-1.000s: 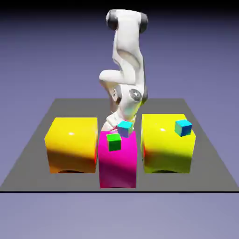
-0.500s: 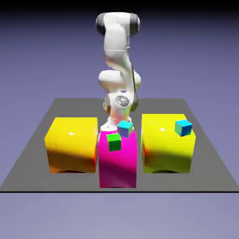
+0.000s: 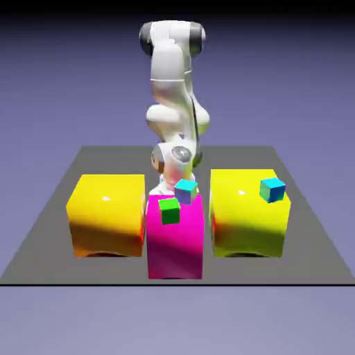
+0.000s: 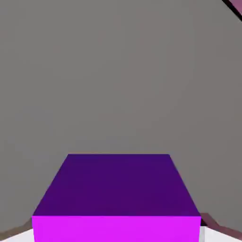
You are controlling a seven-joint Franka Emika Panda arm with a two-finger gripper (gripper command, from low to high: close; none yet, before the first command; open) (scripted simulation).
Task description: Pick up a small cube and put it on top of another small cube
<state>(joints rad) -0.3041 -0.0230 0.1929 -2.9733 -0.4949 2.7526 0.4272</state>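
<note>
The white arm (image 3: 170,64) stands upright at the far side of the surface, near the middle of the exterior view. Its top joint, with dark round caps at both ends, is the highest part. Below it the pale upper stretch drops almost straight, and a bulging white section shows behind, to either side. The wrist (image 3: 181,154) is low, bent downward, its round grey cap facing outward. In the exterior view, the hand's fingers are hidden.

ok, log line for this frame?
jaws: closed on purple cube | green cube: on magenta block | stack: not yet made
</note>
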